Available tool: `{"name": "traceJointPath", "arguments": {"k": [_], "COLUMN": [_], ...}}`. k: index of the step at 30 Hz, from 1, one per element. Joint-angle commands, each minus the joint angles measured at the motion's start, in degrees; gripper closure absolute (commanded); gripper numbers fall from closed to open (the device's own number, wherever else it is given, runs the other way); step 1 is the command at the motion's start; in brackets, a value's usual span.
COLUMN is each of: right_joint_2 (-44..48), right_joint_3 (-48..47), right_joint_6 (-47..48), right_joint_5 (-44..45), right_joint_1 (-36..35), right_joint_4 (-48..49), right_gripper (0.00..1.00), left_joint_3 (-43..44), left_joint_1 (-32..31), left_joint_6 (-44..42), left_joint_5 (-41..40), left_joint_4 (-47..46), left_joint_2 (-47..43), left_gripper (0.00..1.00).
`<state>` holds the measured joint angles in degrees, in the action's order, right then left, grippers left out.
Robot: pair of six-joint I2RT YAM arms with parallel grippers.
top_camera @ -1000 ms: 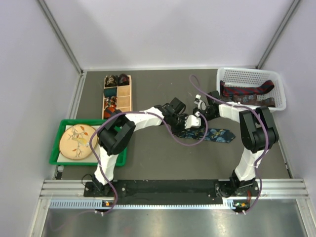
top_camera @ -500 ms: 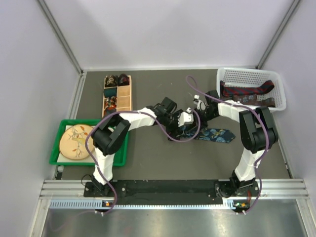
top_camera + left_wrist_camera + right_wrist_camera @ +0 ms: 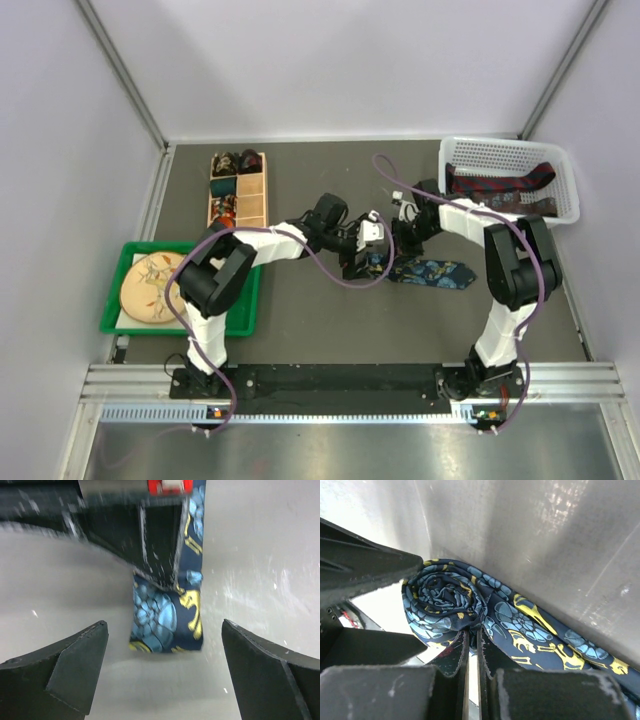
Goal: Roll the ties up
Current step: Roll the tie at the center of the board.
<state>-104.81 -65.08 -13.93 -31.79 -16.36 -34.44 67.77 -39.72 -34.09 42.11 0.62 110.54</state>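
A dark blue tie (image 3: 432,272) with a blue and yellow print lies on the grey table, its left end rolled into a coil (image 3: 445,600). My right gripper (image 3: 474,641) is shut, its tips pinching the fabric at the underside of the coil. The left gripper (image 3: 165,672) stands wide open a little short of the tie's rolled end (image 3: 167,617), touching nothing. In the top view both grippers meet at the coil: left gripper (image 3: 362,250), right gripper (image 3: 400,246). The right gripper's dark fingers (image 3: 155,540) stand over the tie in the left wrist view.
A wooden compartment box (image 3: 252,192) at the back left holds small coiled ties. A white basket (image 3: 505,152) at the back right holds dark red patterned ties. A green tray (image 3: 115,300) with a round plate sits at the front left.
The left gripper has opened wide and risen a little, off the rolled end. The right gripper stays shut on the coil, shifted slightly left.
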Motion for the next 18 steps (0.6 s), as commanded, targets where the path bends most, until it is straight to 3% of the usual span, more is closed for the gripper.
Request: {"name": "traceJointPath", "arguments": {"k": [1, 11, 18], "right_joint_2": [-3.55, -3.55, -4.08], "right_joint_3": [-0.58, 0.3, 0.48], "right_joint_6": [4.35, 5.14, 5.5], "right_joint_5": [14.83, 14.04, 13.69], "right_joint_1": [-0.25, -0.6, -0.87], "right_joint_4": [-1.16, -0.98, -0.81], "right_gripper": [1.0, 1.0, 1.0], "left_joint_3": [0.26, 2.28, 3.42], "left_joint_1": [-0.18, -0.27, -0.79], "left_joint_6": [2.09, 7.36, 11.06], "left_joint_5": [4.91, 7.99, 7.9], "left_joint_4": [-9.41, -10.64, -12.49], "left_joint_2": [3.01, 6.88, 8.28], "left_gripper": [0.01, 0.22, 0.25]}}
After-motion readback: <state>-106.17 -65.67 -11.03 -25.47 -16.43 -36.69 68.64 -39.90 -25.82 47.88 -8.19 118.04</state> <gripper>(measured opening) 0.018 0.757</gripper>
